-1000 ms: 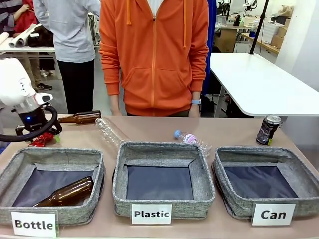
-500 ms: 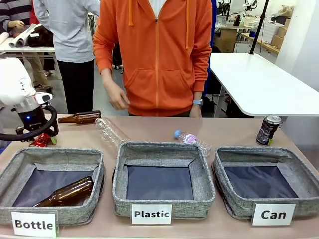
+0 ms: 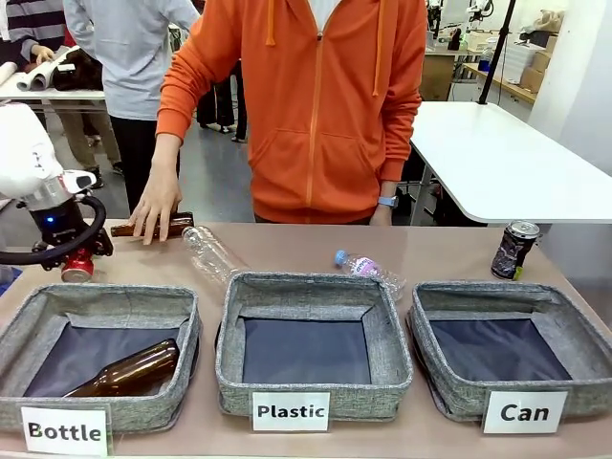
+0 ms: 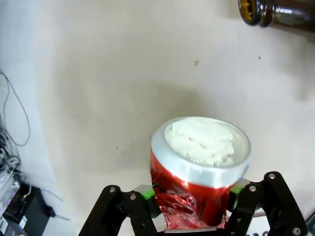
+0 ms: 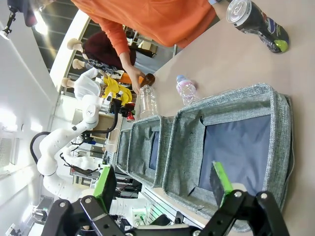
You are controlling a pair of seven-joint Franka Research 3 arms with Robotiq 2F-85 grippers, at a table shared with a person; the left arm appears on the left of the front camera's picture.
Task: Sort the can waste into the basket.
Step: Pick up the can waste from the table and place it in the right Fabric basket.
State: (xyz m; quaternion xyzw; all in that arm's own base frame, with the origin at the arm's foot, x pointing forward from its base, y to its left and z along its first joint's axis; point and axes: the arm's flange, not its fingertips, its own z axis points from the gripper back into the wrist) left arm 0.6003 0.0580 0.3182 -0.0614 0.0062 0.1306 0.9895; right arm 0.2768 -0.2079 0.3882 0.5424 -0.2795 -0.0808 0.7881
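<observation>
The crushed red can is tilted at the table's far left, close to the tabletop, with my left gripper shut on it. In the left wrist view the red can sits between the green pads of that gripper, its silver top facing the camera. A dark can stands at the far right, behind the grey basket labelled "Can". My right gripper hangs open above the table's near edge, looking over that basket toward the dark can.
A person in orange rests a hand on a brown bottle just right of my left gripper. Two clear plastic bottles lie behind the "Plastic" basket. The "Bottle" basket holds a brown bottle.
My left gripper has closed on the red can, which is now tilted. The person has leaned forward and put a hand on the brown bottle.
</observation>
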